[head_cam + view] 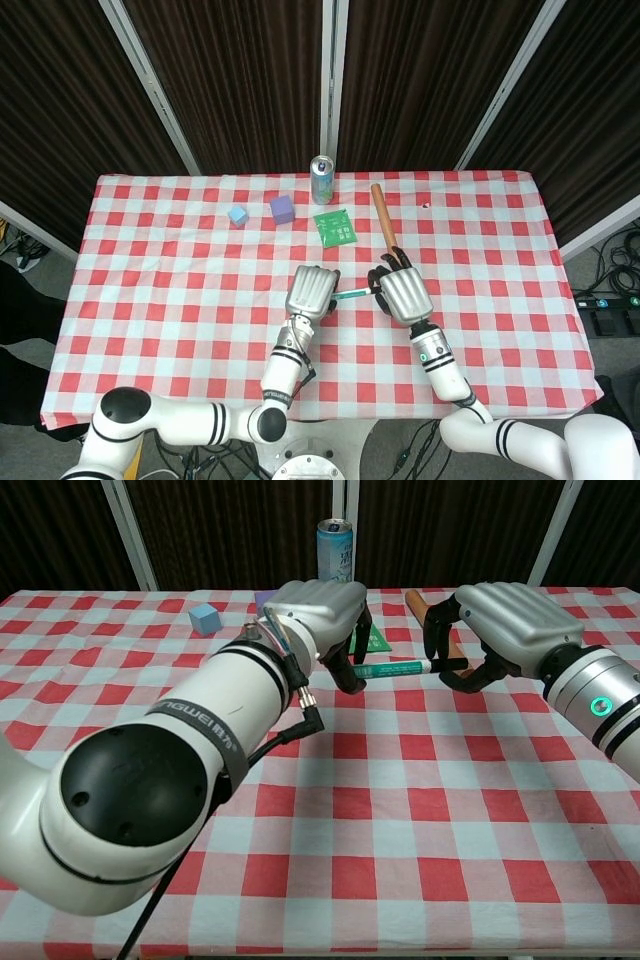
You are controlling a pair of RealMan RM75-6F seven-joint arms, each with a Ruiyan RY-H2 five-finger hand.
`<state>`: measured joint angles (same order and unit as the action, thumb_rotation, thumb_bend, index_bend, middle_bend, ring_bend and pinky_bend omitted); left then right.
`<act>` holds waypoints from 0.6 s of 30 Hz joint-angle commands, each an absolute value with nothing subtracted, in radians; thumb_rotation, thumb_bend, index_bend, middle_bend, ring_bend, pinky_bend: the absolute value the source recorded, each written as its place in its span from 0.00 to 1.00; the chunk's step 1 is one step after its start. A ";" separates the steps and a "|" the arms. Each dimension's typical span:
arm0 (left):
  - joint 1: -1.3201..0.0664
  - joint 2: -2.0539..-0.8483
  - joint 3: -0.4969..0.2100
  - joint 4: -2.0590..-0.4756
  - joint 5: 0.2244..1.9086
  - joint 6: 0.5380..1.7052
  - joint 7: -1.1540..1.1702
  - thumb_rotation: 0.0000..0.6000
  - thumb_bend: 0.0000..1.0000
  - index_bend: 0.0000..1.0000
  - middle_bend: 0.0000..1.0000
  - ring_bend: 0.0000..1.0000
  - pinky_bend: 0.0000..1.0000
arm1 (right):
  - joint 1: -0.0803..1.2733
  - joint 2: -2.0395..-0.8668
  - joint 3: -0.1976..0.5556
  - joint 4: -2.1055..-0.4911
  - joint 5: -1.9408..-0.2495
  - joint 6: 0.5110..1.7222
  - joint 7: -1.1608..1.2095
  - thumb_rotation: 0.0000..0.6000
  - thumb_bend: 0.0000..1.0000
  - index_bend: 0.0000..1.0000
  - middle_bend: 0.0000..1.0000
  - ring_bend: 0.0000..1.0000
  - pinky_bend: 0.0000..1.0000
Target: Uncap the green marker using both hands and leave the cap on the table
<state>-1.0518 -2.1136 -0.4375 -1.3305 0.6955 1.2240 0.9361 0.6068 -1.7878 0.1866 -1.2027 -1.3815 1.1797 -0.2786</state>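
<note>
Above a red-checked table (180, 260), two robot hands hold a green marker (392, 667) level between them. The left hand (318, 610) grips one end in curled fingers; the right hand (505, 620) pinches the other end, by the black tip, with its fingers bent around it. Behind them stand a can (322, 179), a purple cube (282, 208), a blue cube (237, 215), a green packet (335, 227) and a wooden stick (383, 214).
</note>
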 commanded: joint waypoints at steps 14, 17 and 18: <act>-1.039 -2.080 -0.442 -1.400 0.682 1.242 0.925 1.00 0.37 0.58 0.60 0.55 0.63 | 0.605 -1.803 0.185 -1.180 -1.411 1.219 -0.245 1.00 0.27 0.66 0.62 0.32 0.20; -1.034 -2.069 -0.439 -1.410 0.679 1.244 0.923 1.00 0.37 0.58 0.60 0.55 0.63 | 0.603 -1.805 0.188 -1.173 -1.420 1.234 -0.230 1.00 0.29 0.70 0.65 0.36 0.22; -1.031 -2.066 -0.438 -1.414 0.678 1.245 0.921 1.00 0.37 0.58 0.60 0.55 0.63 | 0.602 -1.806 0.189 -1.170 -1.422 1.238 -0.223 1.00 0.30 0.72 0.67 0.37 0.23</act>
<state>-1.0328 -2.0674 -0.4389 -1.4122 0.6786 1.2440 0.9226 0.6035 -1.8043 0.1872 -1.1740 -1.4180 1.2333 -0.2299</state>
